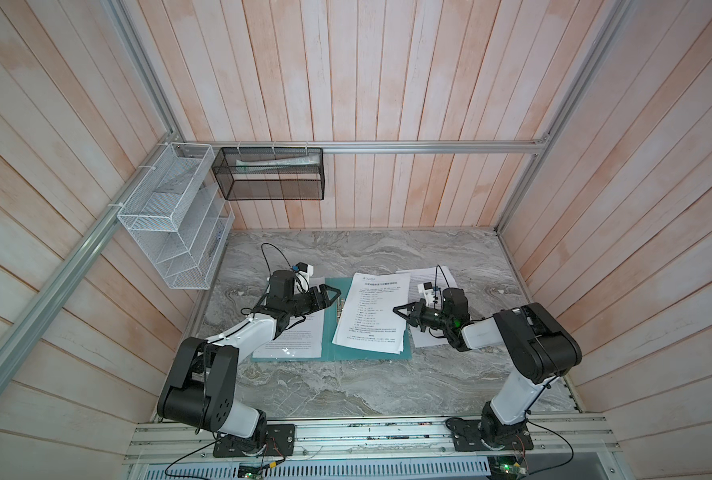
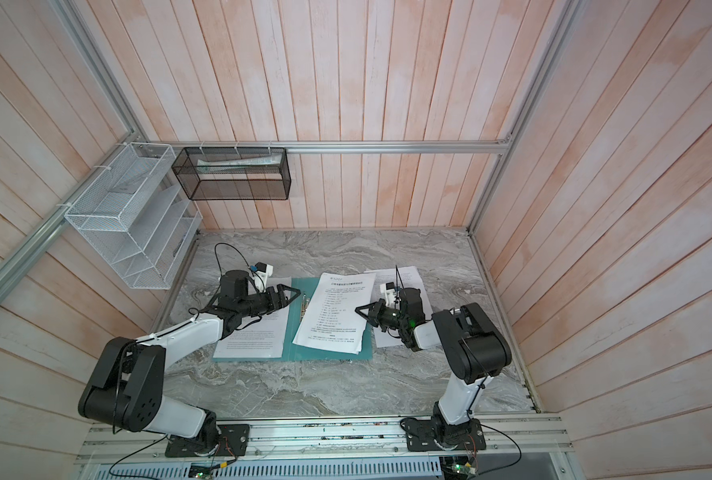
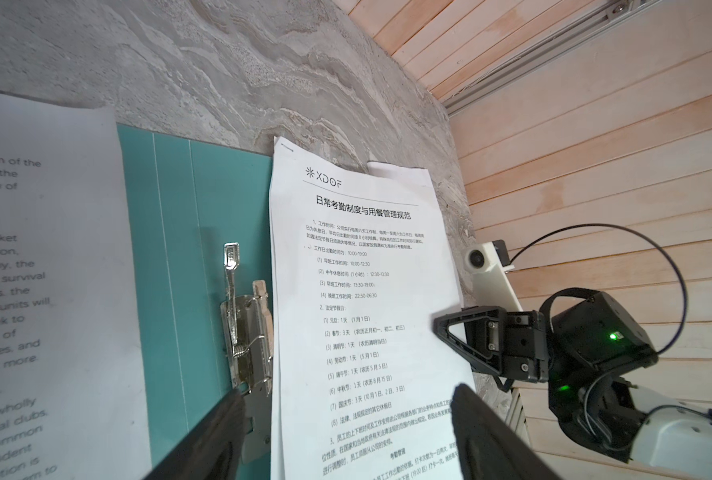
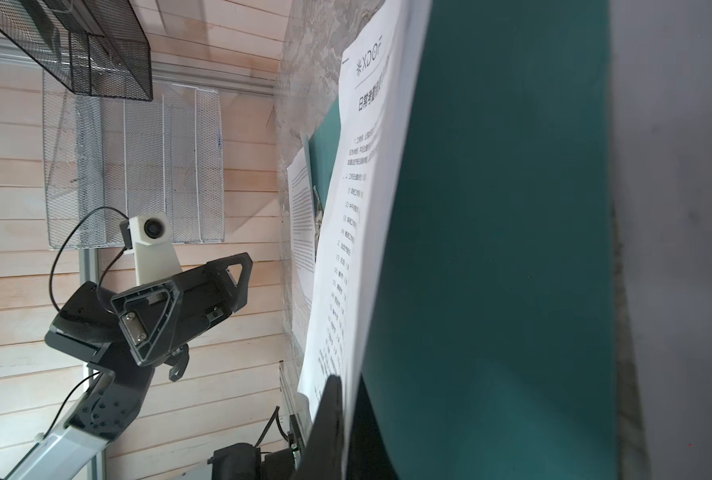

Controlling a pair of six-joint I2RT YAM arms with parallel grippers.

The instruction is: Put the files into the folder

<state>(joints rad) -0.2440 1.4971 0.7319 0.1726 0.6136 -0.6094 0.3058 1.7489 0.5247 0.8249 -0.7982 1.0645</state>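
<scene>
In both top views the open teal folder (image 1: 341, 355) (image 2: 304, 355) lies flat in the middle of the bench (image 1: 346, 395). A stack of files (image 1: 370, 307) (image 2: 333, 307) with a heading covers its right half. The right gripper (image 1: 398, 311) (image 2: 358, 309) has its jaws closed on the stack's right edge. The left gripper (image 1: 333, 297) (image 2: 296, 296) hangs over the folder's spine, jaws wide apart, holding nothing. A printed sheet (image 1: 296, 340) lies on the left flap, and a further sheet (image 1: 429, 276) lies on the bench towards its right edge.

In the left wrist view, the spread jaws straddle the metal clip (image 3: 246, 332) and the near part of the files (image 3: 366, 332).

In the right wrist view, the pinched edge of the files (image 4: 370, 124) stands a little off the folder (image 4: 491, 249).
</scene>
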